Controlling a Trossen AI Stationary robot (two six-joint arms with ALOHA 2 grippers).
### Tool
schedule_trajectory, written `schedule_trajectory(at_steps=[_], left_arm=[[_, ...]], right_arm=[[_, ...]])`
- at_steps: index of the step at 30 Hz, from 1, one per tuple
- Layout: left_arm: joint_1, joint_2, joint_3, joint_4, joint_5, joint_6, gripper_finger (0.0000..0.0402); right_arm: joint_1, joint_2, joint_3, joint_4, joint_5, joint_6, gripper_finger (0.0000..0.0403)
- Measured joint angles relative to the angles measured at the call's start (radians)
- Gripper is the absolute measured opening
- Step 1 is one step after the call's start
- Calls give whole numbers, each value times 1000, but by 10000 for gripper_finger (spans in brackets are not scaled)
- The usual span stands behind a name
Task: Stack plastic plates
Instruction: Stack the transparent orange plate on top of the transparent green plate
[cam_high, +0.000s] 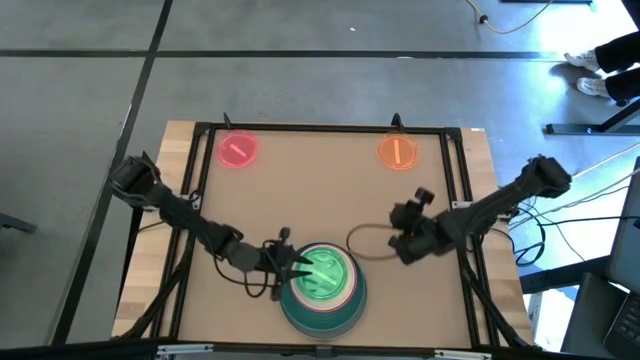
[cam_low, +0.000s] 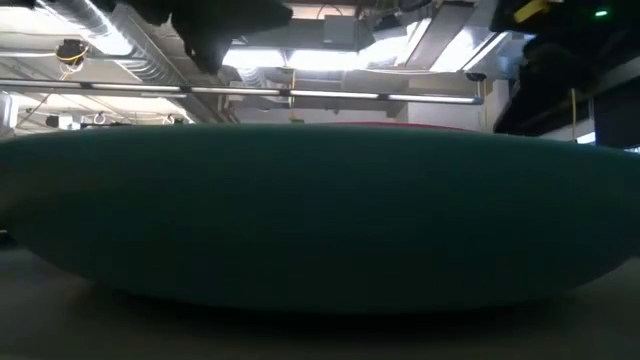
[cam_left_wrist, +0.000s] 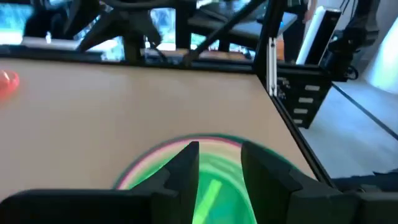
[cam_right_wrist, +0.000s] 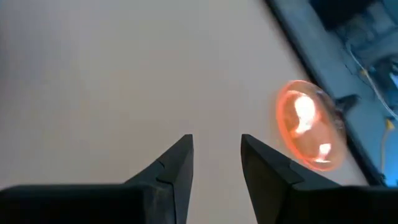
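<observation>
A stack of plastic plates (cam_high: 322, 290) sits at the table's near edge, teal at the bottom and a small green plate (cam_high: 322, 272) on top. In the low view its teal side (cam_low: 320, 220) fills the picture. My left gripper (cam_high: 300, 266) (cam_left_wrist: 221, 171) is open, with its fingers over the green plate's (cam_left_wrist: 217, 193) left part. A pink plate (cam_high: 238, 150) and an orange plate (cam_high: 398, 151) (cam_right_wrist: 309, 124) lie flat near the far edge. My right gripper (cam_high: 420, 200) (cam_right_wrist: 216, 155) is open over bare table right of the stack, pointing left and down. No blue plate shows.
A black frame rail (cam_high: 320, 128) runs around the brown table surface, with wooden edges outside it. A cable loop (cam_high: 365, 240) hangs by the right arm. Open table lies between the stack and the two far plates. A person's shoes (cam_high: 600, 62) show on the floor far right.
</observation>
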Motion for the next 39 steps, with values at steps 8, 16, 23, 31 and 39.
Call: schedule_trajectory(at_steps=[8, 16, 23, 31, 39], left_arm=[[16, -25, -5, -3, 0, 106, 113], [27, -29, -40, -3, 3, 94, 113], [21, -29, -44, -19, 20, 96, 113], [20, -29, -45, -137, 19, 39, 113], [24, -29, -45, -151, 10, 37, 113]], right_arm=[[-236, -33, -10, 13, 16, -88, 127], [-543, -29, -22, 87, -184, -281, 161], [-723, -7, -22, 296, -353, -473, 205], [-842, 112, -22, 466, -402, -595, 192], [-978, 281, -22, 546, -413, -650, 173]])
